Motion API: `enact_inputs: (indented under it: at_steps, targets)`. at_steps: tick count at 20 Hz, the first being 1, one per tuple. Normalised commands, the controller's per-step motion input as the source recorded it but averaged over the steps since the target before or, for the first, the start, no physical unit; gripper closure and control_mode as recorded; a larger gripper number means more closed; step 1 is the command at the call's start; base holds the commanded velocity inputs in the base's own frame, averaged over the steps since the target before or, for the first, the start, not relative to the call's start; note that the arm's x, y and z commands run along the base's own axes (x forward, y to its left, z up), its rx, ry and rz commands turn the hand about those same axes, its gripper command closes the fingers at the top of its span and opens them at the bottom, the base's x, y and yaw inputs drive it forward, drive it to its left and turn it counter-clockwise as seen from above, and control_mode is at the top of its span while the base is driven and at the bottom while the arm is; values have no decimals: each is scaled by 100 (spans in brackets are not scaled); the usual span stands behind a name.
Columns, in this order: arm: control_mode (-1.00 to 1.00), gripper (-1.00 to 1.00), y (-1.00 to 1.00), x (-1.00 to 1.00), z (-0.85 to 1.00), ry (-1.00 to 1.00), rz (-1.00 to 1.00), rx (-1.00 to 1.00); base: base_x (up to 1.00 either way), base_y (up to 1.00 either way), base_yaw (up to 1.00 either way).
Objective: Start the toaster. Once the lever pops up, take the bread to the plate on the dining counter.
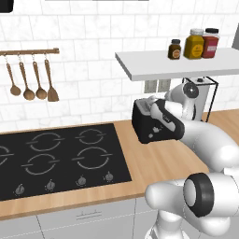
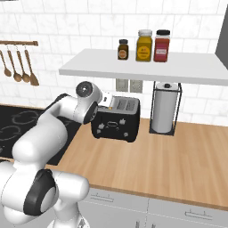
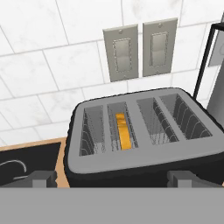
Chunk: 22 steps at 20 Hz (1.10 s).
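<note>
Item: small black boxy toaster (image 3: 144, 144) on the wood counter. Thick tan bread slice (image 3: 124, 130) sat sunk in its second slot from the left. Two-finger gripper (image 3: 111, 177) hovered just above, jaws released, empty. Step: toaster started; waiting for bread to pop up.

Reaches forward with the elbow bent, wrist tipped downward, hand (image 3: 112, 178) spread wide, both fingertips (image 3: 43, 178) far apart, gripping nothing.
</note>
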Motion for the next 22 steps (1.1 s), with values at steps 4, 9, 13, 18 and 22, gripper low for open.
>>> enact_inputs:
  at_steps: [4,9,13,18,22]
  targets:
    - [-100,-100,0,0,0,0,0,0,0,0,0]
    - [-100,-100,0,0,0,0,0,0,0,0,0]
    - [-100,-100,0,0,0,0,0,0,0,0,0]
    - [-100,-100,0,0,0,0,0,0,0,0,0]
    - [-100,-100,0,0,0,0,0,0,0,0,0]
